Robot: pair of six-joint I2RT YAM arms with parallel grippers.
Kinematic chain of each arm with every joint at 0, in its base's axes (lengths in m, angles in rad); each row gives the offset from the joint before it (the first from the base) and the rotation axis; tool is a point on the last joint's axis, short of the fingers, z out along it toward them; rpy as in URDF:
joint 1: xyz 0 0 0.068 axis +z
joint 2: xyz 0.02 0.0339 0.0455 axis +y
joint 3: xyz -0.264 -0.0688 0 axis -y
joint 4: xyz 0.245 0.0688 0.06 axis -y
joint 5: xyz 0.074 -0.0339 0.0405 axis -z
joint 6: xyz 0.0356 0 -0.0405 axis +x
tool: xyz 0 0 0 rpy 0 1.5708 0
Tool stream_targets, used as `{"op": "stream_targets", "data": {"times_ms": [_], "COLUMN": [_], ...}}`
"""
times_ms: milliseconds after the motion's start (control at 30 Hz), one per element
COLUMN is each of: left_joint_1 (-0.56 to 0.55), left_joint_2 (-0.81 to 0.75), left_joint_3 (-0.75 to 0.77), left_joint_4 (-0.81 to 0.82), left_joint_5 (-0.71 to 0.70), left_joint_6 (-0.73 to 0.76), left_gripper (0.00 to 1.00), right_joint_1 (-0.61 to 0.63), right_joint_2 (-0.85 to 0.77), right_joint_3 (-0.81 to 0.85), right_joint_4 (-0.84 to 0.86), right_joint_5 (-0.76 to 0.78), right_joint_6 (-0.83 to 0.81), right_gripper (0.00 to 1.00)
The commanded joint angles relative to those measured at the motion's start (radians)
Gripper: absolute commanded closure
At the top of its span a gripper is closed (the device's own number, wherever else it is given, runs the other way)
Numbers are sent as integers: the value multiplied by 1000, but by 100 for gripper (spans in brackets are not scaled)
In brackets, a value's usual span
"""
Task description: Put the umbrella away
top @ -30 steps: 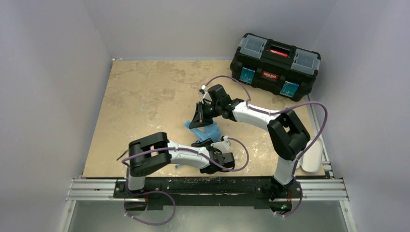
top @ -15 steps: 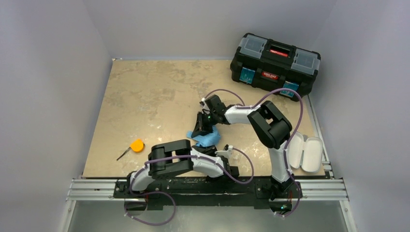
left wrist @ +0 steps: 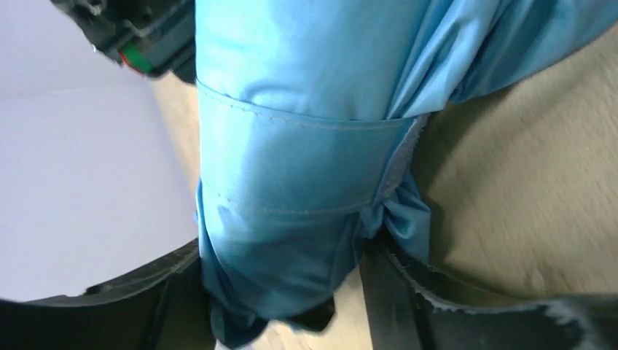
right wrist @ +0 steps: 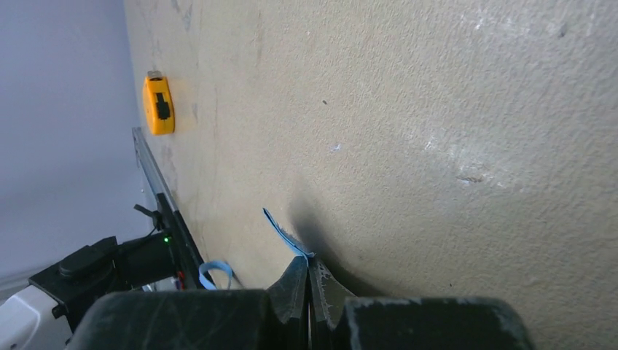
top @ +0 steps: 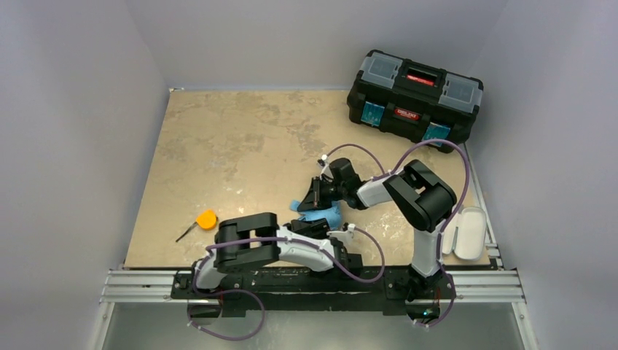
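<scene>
Left end effector (left wrist: 280, 295) — astride umbrella (left wrist: 291, 146)

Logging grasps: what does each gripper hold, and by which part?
Only the right gripper holds the umbrella: the left gripper is open around the rolled canopy near its strap band; the right gripper pinches a thin fabric edge.

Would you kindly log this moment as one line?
left end effector: open around umbrella | right end effector: shut on umbrella fabric

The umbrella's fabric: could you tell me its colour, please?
The umbrella is light blue, clearest from left wrist.
</scene>
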Motion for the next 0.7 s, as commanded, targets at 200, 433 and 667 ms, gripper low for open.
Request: {"op": "stream_targets", "data": {"times_ms": [200, 433, 667], "left_joint_1": [60, 173, 355], "left_joint_2": [-287, -532, -673], "left_joint_3": [-90, -139, -236], "left_joint_4": [222, 281, 355], "left_joint_5": [463, 716, 868], "left_joint_6": [44, 145, 251], "left_gripper": [21, 19, 23], "right_joint_1": [-9, -9, -10], "right_joint_2": [28, 14, -2], "right_joint_3": [-90, -95, -87], "right_joint_4": [9, 23, 18], "right_joint_5": [113, 118, 120], "right_joint_6": [-58, -59, -65], "right_gripper": [100, 100, 100]}}
